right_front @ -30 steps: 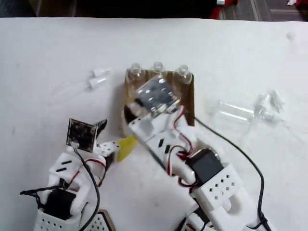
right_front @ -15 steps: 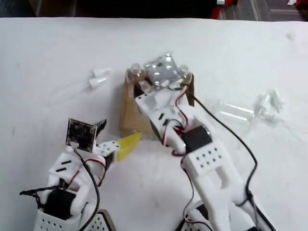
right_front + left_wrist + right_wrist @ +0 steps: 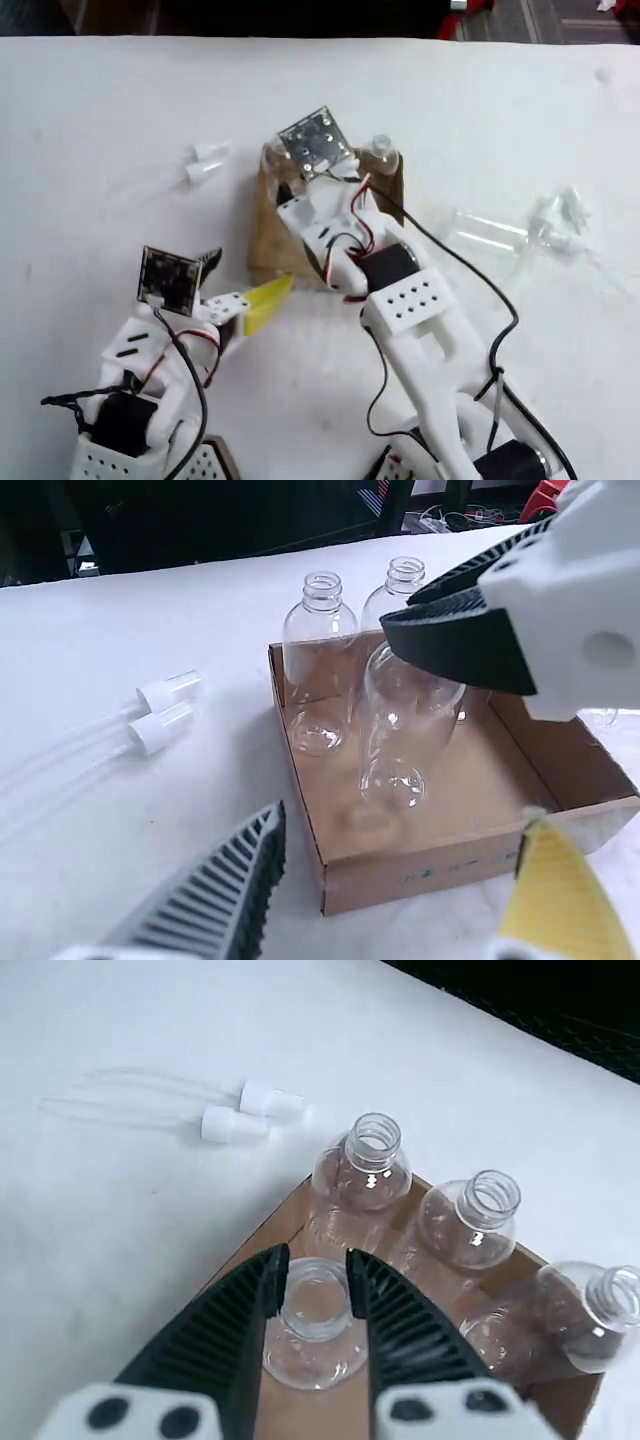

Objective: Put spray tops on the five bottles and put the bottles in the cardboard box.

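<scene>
Faint print on the cardboard box (image 3: 430, 875) is unreadable.

All bottles (image 3: 373, 1170) clear glossy smooth plastic. Cardboard box (image 3: 420, 865) matt brown card, plain unprinted inside. Spray tops (image 3: 165, 710) beside the box: white smooth plastic with thin clear tubes. Tabletop (image 3: 100, 100) white, matt. Right hand (image 3: 315, 1260) black ribbed matt plastic on a white plastic body; left hand (image 3: 400, 820) one grey ribbed finger, one smooth yellow.
</scene>
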Available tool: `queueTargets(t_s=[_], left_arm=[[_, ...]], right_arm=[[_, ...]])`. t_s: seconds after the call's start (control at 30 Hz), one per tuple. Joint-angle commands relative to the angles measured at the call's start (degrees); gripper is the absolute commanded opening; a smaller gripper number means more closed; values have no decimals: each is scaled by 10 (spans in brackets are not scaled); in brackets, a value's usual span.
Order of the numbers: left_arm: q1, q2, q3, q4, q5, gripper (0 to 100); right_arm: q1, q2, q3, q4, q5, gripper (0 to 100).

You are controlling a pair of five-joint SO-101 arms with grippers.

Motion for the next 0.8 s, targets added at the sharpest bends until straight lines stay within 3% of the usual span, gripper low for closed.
queueTargets(t_s=[0.0, 0.77], left_arm=[[-5, -4, -3, -15, 5, 339], [-5, -4, -3, -15, 5, 339]], right_arm=[[0, 7, -10, -15, 4, 16], [1, 43, -9, -25, 4, 22]])
